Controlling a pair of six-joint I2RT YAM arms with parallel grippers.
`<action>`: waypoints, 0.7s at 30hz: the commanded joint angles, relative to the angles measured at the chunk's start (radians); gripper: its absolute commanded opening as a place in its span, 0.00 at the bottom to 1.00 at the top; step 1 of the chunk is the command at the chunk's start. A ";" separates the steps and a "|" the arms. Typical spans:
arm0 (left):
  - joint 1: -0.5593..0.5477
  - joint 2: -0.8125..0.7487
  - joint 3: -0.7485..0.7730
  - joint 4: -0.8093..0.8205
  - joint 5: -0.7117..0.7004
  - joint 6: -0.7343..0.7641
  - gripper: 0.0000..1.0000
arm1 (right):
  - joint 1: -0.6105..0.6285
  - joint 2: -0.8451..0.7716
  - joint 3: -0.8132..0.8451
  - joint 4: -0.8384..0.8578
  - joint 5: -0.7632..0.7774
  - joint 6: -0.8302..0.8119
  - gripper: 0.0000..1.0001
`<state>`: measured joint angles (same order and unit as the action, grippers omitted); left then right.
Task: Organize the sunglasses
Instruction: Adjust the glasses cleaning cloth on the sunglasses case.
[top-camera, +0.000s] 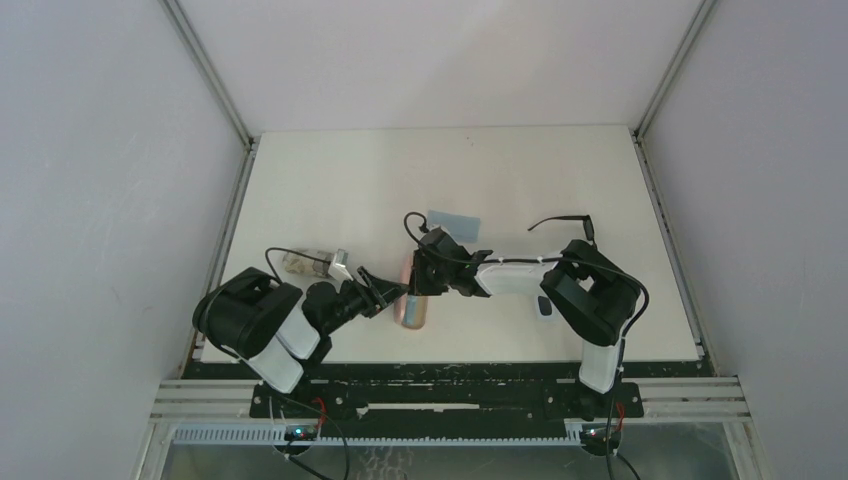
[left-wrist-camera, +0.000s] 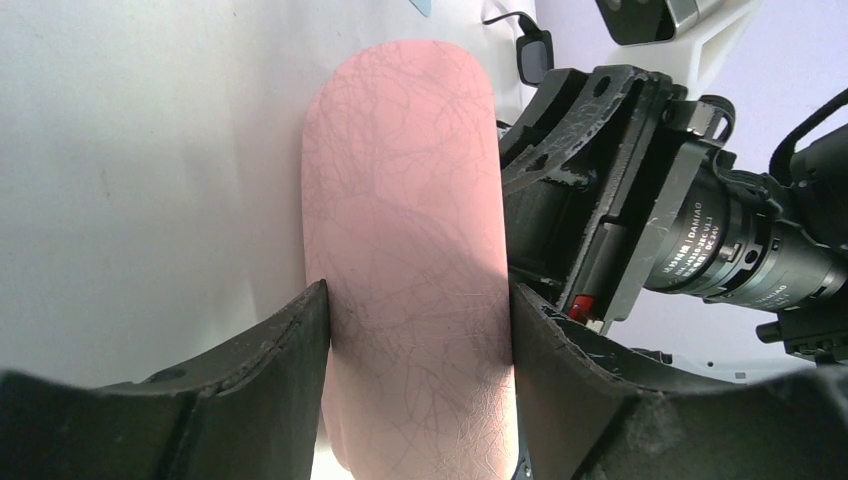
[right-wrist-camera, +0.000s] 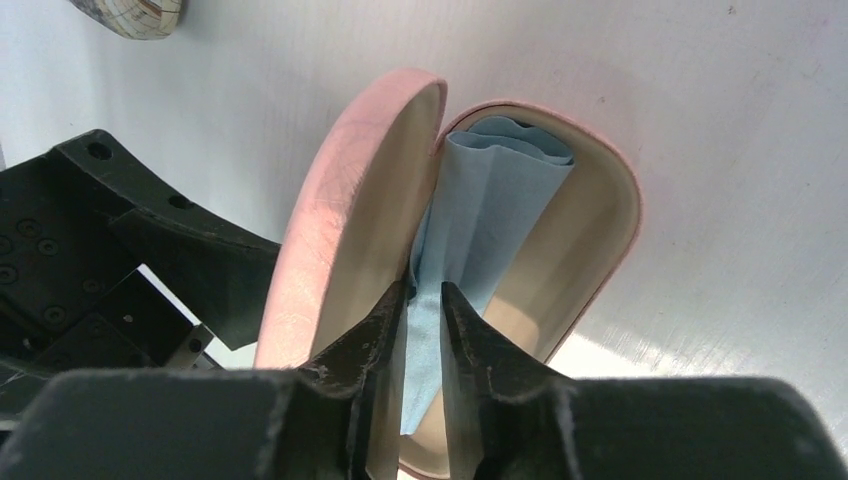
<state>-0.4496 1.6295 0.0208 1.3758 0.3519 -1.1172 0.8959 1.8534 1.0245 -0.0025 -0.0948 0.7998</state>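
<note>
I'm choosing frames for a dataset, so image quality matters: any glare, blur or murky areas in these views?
Top external: even soft light, sharp, faint shadows on the table. Left wrist: pink case crisp, left pincer dark, nearly featureless. Right wrist: glare patch on the table lower right; right pincer dark, slightly open above the blue cloth.

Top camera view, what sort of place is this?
Probably a robot lab test cell: a white table boxed in by blank grey panels, left arm and right arm bolted to a metal rail, and props including sunglasses and a pink case holding a blue cloth.
</note>
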 joint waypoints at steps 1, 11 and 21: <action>-0.004 -0.005 0.011 0.083 0.009 -0.013 0.32 | -0.002 -0.079 -0.005 0.049 0.006 -0.017 0.20; -0.004 -0.007 0.013 0.083 0.013 -0.014 0.31 | -0.026 -0.055 0.001 0.020 0.057 -0.010 0.22; -0.005 -0.006 0.016 0.083 0.017 -0.014 0.30 | -0.033 -0.008 0.031 0.031 0.034 -0.013 0.26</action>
<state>-0.4496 1.6299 0.0208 1.3819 0.3519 -1.1202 0.8707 1.8256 1.0199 0.0032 -0.0608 0.7986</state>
